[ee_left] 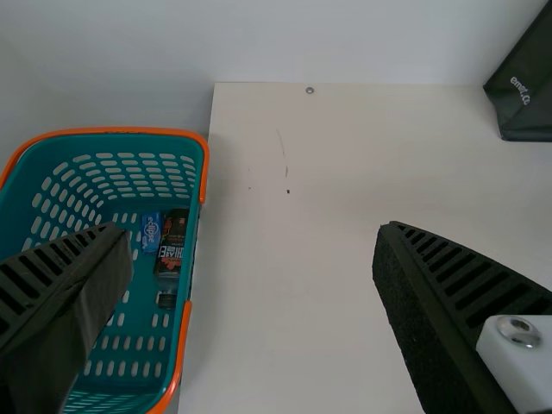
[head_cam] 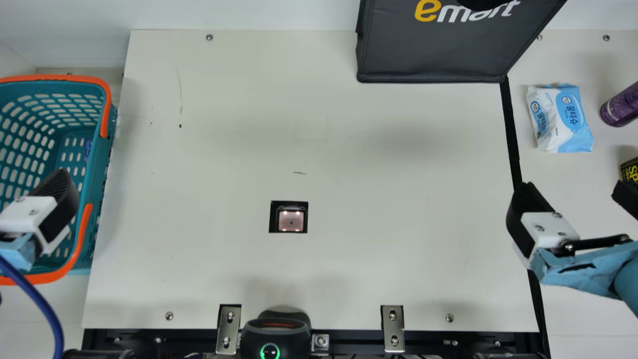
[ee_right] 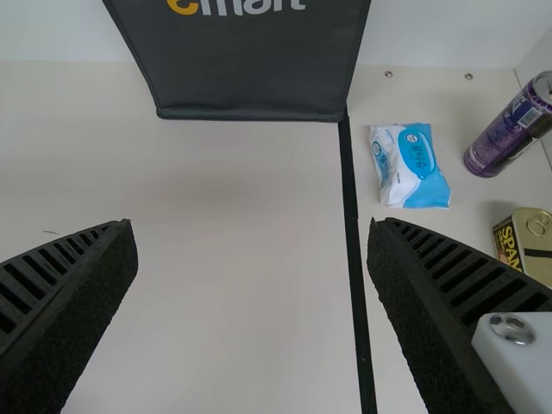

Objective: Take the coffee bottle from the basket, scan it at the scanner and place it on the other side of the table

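The left gripper [head_cam: 54, 197] hangs over the basket [head_cam: 110, 144], its arm coming in from the main view's left edge, and its ribbed fingers are spread wide with nothing between them. In the left wrist view, one finger overlaps the basket in the line of sight and the other shows against the pale surface [head_cam: 398, 189].

The right gripper [head_cam: 573, 192] comes in from the main view's right edge, pointing toward the far side near the black strip [head_cam: 511, 129]; its fingers are likewise wide apart and empty.

The coffee bottle [ee_left: 170, 250] lies in the teal, orange-rimmed basket, close to the side wall nearer the surface. It is dark, with reddish and white print on its label, a paler stretch below that and a black cap at the near end. A small blue packet [ee_left: 151, 232] sits right beside it.

Farther out, the scanner [head_cam: 291, 219] is a black-framed square with a lit pinkish window. Beyond stands a black bag [head_cam: 428, 50]; across the strip are a wipes pack [head_cam: 560, 119], a purple can [head_cam: 620, 105] and a yellow-and-black tin [ee_right: 524, 246].
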